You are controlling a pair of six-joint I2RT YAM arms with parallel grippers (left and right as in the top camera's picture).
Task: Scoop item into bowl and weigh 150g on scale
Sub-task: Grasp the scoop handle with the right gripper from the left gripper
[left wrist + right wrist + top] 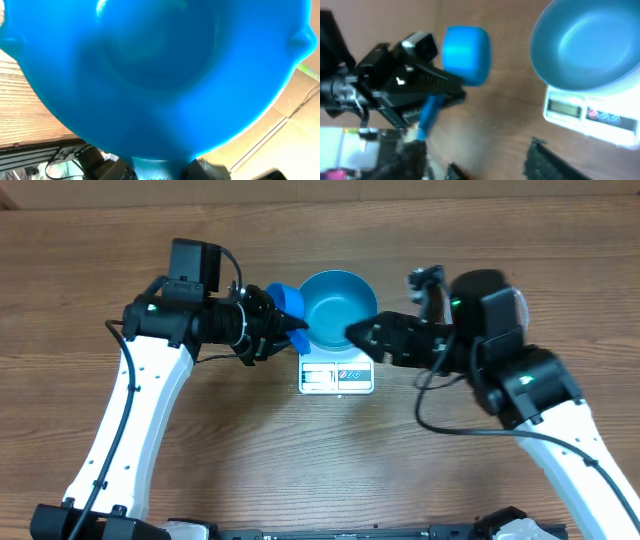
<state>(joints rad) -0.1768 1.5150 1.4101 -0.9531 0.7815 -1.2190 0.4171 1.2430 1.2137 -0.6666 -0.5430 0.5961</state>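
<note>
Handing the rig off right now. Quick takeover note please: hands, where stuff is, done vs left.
Left hand: shut on the handle of the blue scoop, held at the left rim of the bowl. The scoop looks empty.
Right hand: at the bowl's near right rim, nothing visibly held. It is open.
The bowl sits on the scale and looks empty.
No beans in any view.
Done: bowl on scale, scoop in hand.
Left: get beans into the bowl and weigh out the target amount.

Overhead, right wrist: shared bowl (338, 305)
</note>
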